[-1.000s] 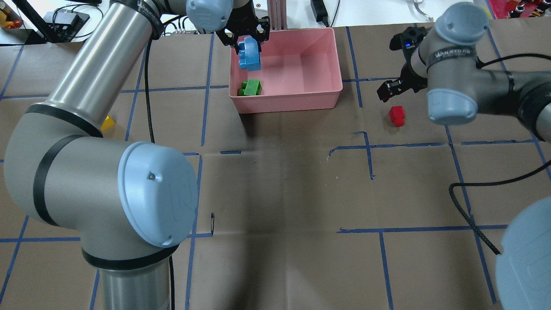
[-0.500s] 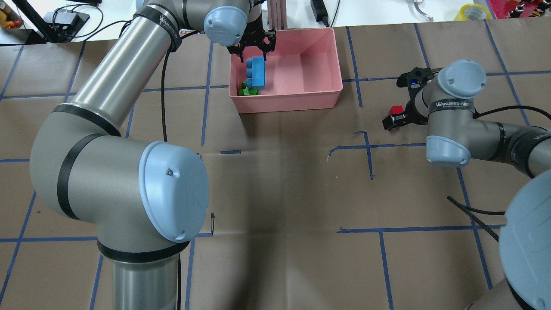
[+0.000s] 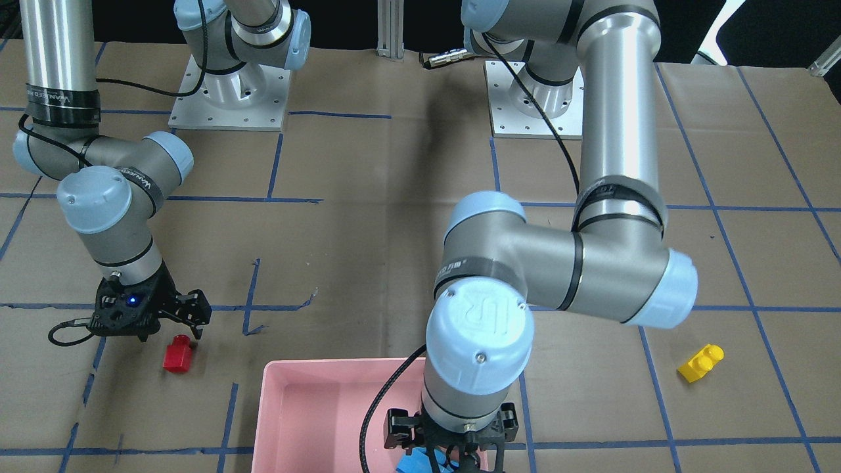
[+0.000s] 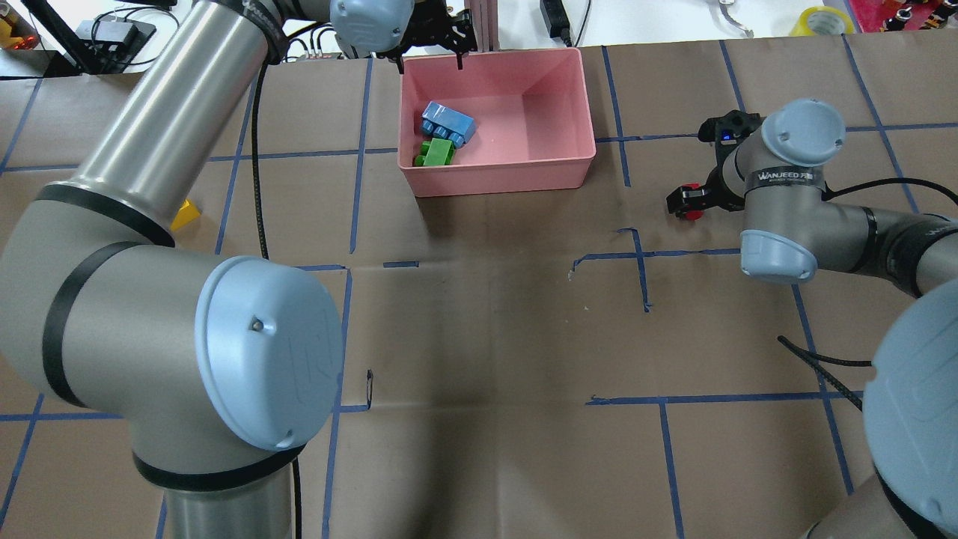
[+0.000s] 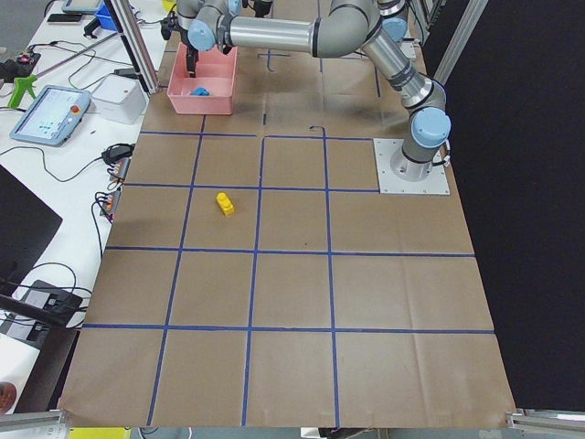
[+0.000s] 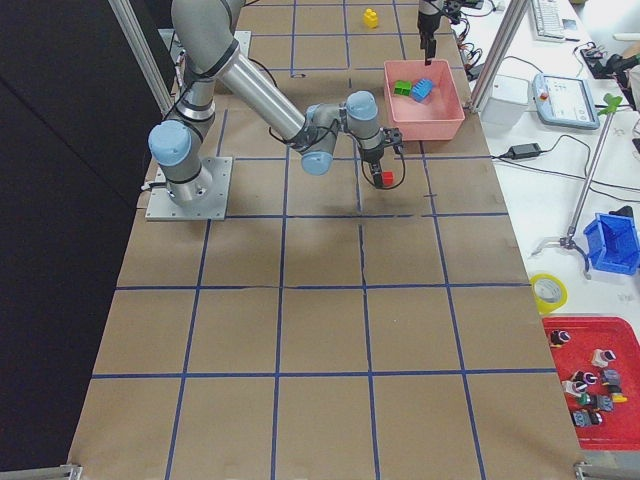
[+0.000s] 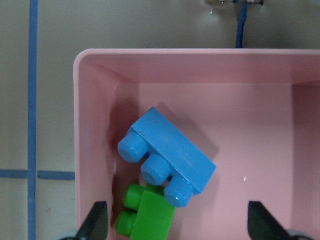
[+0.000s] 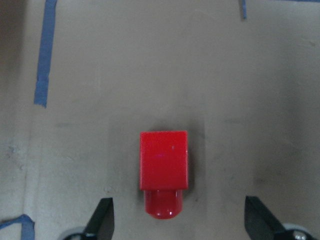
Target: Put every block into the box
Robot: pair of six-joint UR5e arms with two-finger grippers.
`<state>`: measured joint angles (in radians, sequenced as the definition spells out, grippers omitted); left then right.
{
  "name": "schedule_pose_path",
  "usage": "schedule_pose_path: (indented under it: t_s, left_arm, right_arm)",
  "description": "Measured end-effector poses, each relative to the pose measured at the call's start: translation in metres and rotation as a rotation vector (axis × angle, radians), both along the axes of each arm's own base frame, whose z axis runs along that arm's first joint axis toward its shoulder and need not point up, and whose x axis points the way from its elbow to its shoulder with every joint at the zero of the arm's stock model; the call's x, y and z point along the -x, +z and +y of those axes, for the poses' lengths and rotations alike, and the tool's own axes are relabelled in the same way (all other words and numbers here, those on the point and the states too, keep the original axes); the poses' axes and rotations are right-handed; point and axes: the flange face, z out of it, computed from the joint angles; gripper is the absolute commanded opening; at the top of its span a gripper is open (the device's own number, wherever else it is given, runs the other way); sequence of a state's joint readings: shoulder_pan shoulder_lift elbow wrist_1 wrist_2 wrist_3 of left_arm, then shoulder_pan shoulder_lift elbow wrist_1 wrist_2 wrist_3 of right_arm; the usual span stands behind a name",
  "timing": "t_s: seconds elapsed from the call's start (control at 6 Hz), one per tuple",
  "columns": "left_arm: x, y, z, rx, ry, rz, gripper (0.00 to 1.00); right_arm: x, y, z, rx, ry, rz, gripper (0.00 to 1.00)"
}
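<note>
The pink box [image 4: 524, 176] stands at the table's far middle. The light-blue block [image 4: 447, 123] lies tilted inside it, leaning on the green block [image 4: 435, 152]; both also show in the left wrist view, blue [image 7: 167, 155] and green [image 7: 150, 215]. My left gripper [image 4: 430, 56] is open and empty above the box's far left corner. The red block [image 8: 163, 165] lies on the paper right of the box. My right gripper [image 4: 685, 202] is open, low over it, jaws either side. The yellow block [image 3: 700, 363] lies alone on the left of the table [image 4: 185, 215].
A black cable [image 4: 823, 363] trails over the table at the right. An aluminium post [image 4: 483, 22] stands just behind the box. A yellow tape roll [image 4: 823, 19] lies beyond the far edge. A white bench with devices [image 5: 50, 114] borders the far side.
My left gripper let go of the light-blue block, which now lies in the box against the green one, and drew back upward. My right gripper came down around the red block.
</note>
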<state>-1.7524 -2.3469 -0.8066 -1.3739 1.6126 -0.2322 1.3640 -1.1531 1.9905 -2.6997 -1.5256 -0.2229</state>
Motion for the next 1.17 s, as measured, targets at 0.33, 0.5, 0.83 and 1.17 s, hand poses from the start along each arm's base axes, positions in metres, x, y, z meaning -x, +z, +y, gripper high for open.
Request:
schedule_pose_path:
  t_s: [0.33,0.5,0.83,1.17]
  left_arm:
    - [-0.078,0.067,0.018,-0.016,0.032,-0.012,1.00]
    - [-0.132,0.066,0.018,-0.044,0.001,-0.031,1.00]
    - [-0.273,0.061,0.032,-0.098,-0.083,-0.059,1.00]
    - [-0.400,0.045,0.050,-0.139,-0.133,-0.064,0.99]
  right_arm:
    - [0.000,-0.004,-0.011,0.003,-0.023,-0.015,0.85]
    - [-0.001,-0.008,-0.013,-0.003,-0.023,-0.018,0.81]
    - [-0.004,-0.014,-0.014,-0.011,-0.019,-0.022,0.76]
    - [-0.005,-0.013,-0.016,-0.006,-0.017,-0.032,0.40]
